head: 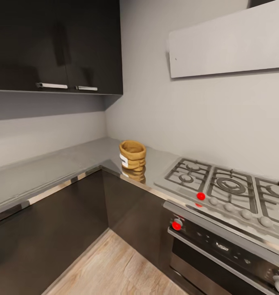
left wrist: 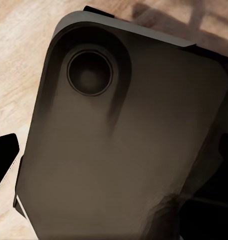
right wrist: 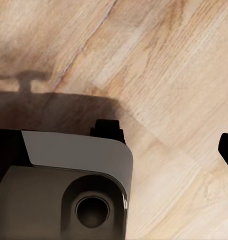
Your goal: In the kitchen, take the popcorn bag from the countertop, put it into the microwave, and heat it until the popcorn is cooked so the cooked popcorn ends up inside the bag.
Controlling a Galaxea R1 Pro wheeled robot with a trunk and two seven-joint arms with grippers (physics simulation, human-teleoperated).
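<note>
The popcorn bag (head: 133,155), a small tan crumpled sack with a rolled rim and a white label, stands upright in the corner of the grey steel countertop (head: 61,166). Its inside is hidden, so the popcorn is out of view, and the microwave is out of view too. In the wrist views both arms hang low over the wooden floor. My left gripper (left wrist: 114,160) and my right gripper (right wrist: 114,145) show just dark fingertips (left wrist: 4,159) (right wrist: 227,147) at the picture edges, spread wide with nothing between them.
A steel gas hob (head: 225,184) with red-marked knobs lies right of the bag, above a dark oven (head: 221,250). A white hood (head: 229,41) and dark upper cabinets (head: 53,41) hang above. My own dark base (left wrist: 119,135) (right wrist: 68,175) sits on the wood floor (head: 111,266).
</note>
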